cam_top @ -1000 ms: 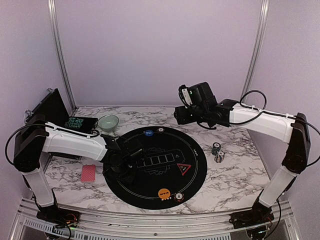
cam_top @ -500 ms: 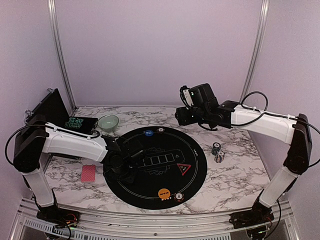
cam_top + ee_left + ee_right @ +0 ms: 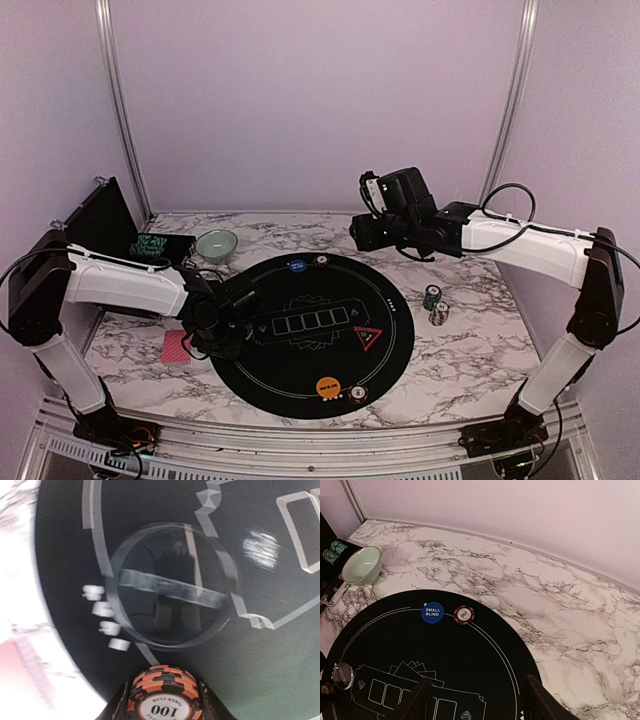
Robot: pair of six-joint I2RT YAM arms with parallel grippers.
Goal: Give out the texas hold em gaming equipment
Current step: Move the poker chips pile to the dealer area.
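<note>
My left gripper is shut on a small stack of orange-and-black poker chips marked 100, just above the left side of the black mat. On the mat in front of it lies a round clear-rimmed button disc. In the top view that gripper is near the pink-backed cards. My right gripper hangs open and empty above the mat's far side, over a blue small-blind disc and a chip. An orange disc, a chip and a red triangle marker lie on the mat.
Two chip stacks stand on the marble right of the mat. A small teal bowl sits at the back left beside an open black case. Metal frame posts and lilac walls close the back.
The left gripper has shut on the chip stack and pulled left toward the mat's left edge. The right arm has hardly moved.
</note>
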